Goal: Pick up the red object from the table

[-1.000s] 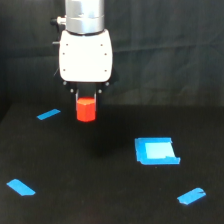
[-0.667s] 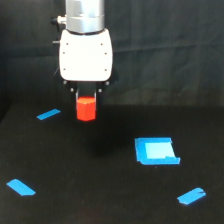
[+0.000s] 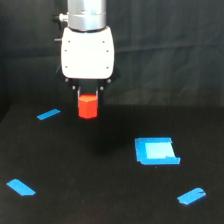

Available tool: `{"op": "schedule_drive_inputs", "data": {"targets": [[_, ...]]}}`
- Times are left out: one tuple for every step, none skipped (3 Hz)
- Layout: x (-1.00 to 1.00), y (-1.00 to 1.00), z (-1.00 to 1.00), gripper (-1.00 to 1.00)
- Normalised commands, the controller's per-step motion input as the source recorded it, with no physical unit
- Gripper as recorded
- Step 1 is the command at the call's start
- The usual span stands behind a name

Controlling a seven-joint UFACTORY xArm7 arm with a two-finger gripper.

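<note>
Red block point(image 3: 87, 106) sits right under the gripper point(image 3: 88, 96), its top tucked between the two short dark fingers point(image 3: 76, 90), so the fingers look clamped on its upper sides. The block hangs straight below the white gripper body point(image 3: 87, 50), centred on it, with its long axis upright and no tilt that I can make out. It looks to be clear of the table point(image 3: 75, 200), though from this angle I can't be sure of the gap beneath it; a faint dark patch on the surface lies below and slightly toward me.

Only one arm here, so no question of which is nearer. The relation that matters: block is directly beneath the hand, in line with the arm, so any further move is probably straight up.

Around it: a blue tape strip point(image 3: 48, 114) off to the hand's side, on the exterior view's left, a blue square patch point(image 3: 156, 151) lower on the exterior view's right, and two more blue strips point(image 3: 21, 187) point(image 3: 191, 196) nearer me, all well apart from the block.

Judgement: grasp made, lift underway or nearly done. Risk is slip, since only the top of the block is pinched.
</note>
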Motion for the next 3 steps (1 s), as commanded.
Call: {"op": "schedule_drive_inputs", "data": {"targets": [[0.00, 0.03, 0.20, -0.95], [0.07, 0.03, 0.15, -1.00], [0.10, 0.02, 0.01, -1.00]]}}
